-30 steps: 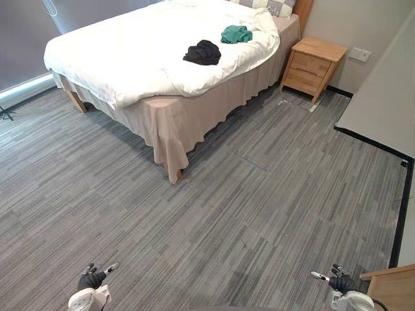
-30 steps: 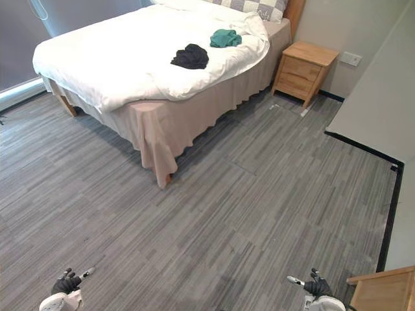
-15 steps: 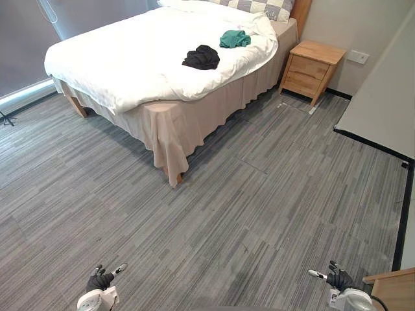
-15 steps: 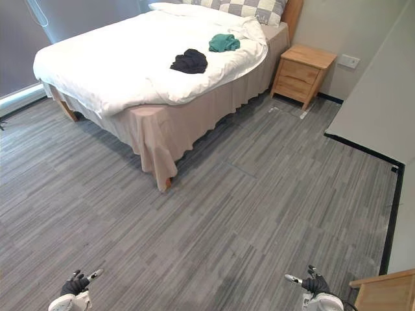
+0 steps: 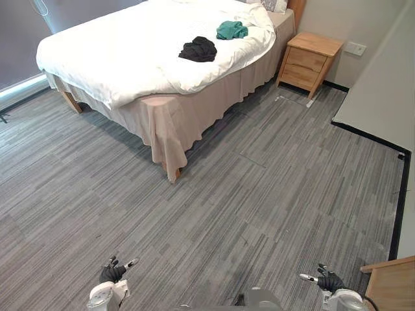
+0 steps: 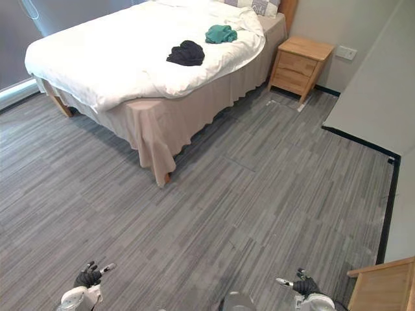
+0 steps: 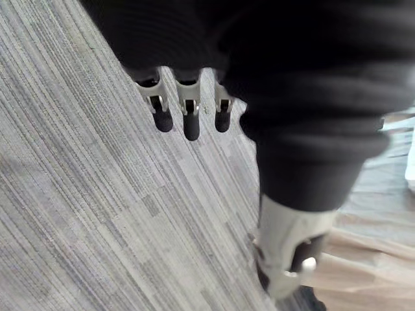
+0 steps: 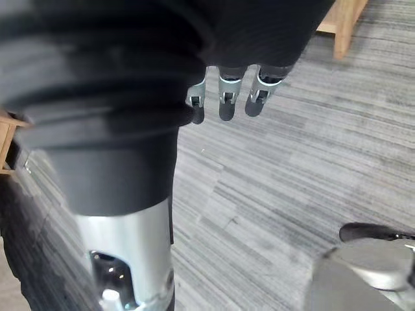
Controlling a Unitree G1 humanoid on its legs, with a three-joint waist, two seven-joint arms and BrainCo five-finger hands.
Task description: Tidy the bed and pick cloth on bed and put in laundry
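Observation:
A bed with a white duvet (image 5: 123,61) and a beige skirt stands across the room at the upper left. On the duvet lie a crumpled black cloth (image 5: 198,49) and, further back, a green cloth (image 5: 231,29). My left hand (image 5: 114,271) hangs low at the bottom left, far from the bed. In the left wrist view its fingers (image 7: 188,120) are relaxed over the grey floor and hold nothing. My right hand (image 5: 328,280) hangs at the bottom right, its fingers (image 8: 224,103) likewise loose and empty.
A wooden nightstand (image 5: 309,61) stands beside the bed's far right corner. A grey wall panel (image 5: 379,97) with a black base strip runs along the right. A wooden furniture corner (image 5: 391,285) sits by my right hand. Grey striped floor lies between me and the bed.
The whole picture has shifted a little, so the camera moved. Both hands stay low and empty, and the cloths lie as before.

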